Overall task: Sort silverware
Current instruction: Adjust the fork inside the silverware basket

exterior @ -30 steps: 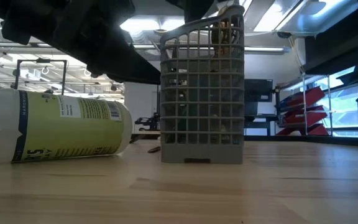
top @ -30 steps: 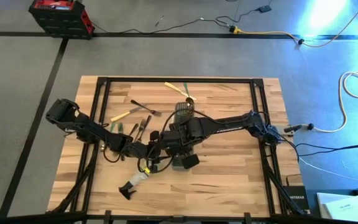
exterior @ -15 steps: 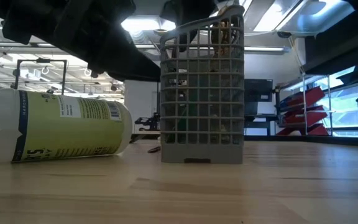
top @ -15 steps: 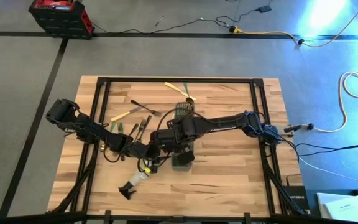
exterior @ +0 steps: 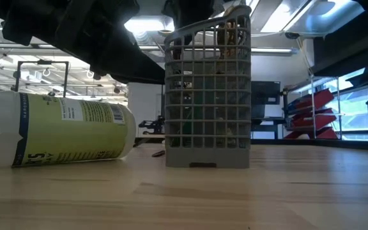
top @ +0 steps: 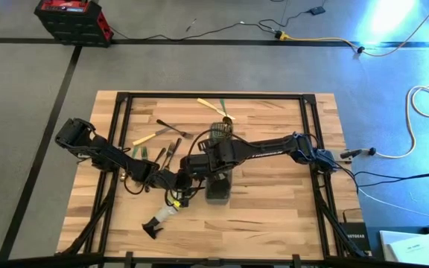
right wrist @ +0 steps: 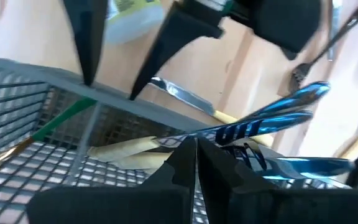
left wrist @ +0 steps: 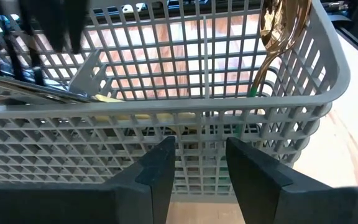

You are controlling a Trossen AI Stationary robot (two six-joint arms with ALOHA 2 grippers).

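Partly sorted, judging by what lies where: several pieces of silverware (left wrist: 278,37) already stand in the grey mesh caddy (exterior: 207,96), while more pieces (top: 159,136) lie on the table (top: 274,216) well behind the left gripper (left wrist: 197,168). That gripper's fingers are part open just outside the caddy's near wall; the right gripper (right wrist: 196,162), fully closed and empty, hovers over the caddy's open top. The spray bottle (exterior: 56,131) lies beside the caddy, and its yellow-green label is too blurred to read.

Over the last second the right arm's wrist has swung in over the grey mesh caddy (top: 217,186), so the dark block that jutted out beside the caddy's right side now sits above it. In the low view, that arm's dark mass now looms behind the caddy's top rim.
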